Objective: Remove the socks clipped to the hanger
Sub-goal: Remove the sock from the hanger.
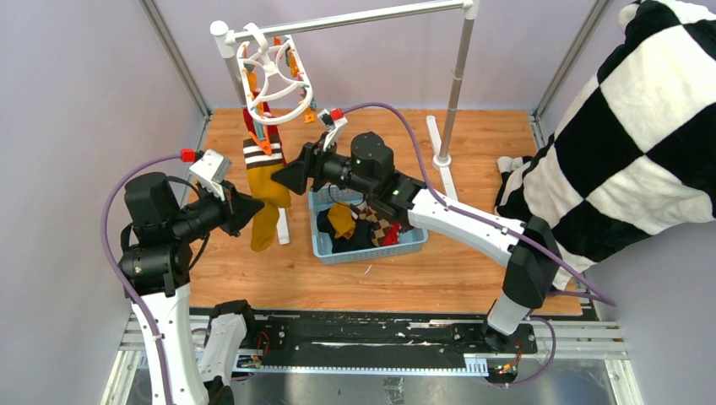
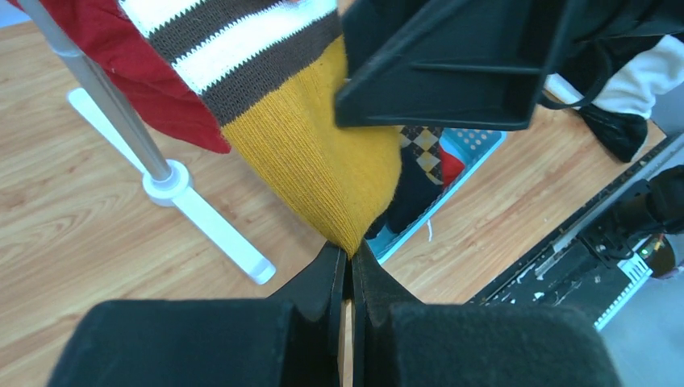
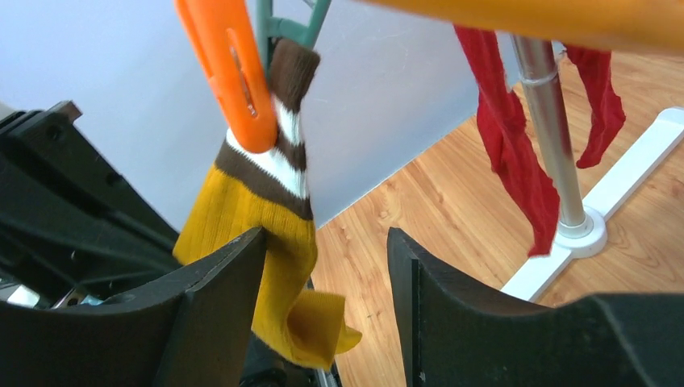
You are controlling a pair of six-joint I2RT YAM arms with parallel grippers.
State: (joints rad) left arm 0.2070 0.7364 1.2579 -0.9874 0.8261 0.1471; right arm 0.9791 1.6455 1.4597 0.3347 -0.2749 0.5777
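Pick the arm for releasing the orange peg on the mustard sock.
Right. The right tool stands open just below the orange peg clamping the cuff of the mustard sock; the left tool is shut on that sock's side edge.

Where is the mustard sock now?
Top view, left of centre: the mustard sock hangs under the hanger, side edge pinched in the left gripper, left of the basket.

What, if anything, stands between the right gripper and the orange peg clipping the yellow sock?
Nothing visible. In the right wrist view the orange peg hangs above the open right gripper, with only the yellow sock below it, beside one finger. The left gripper pinches the sock's side edge lower down.
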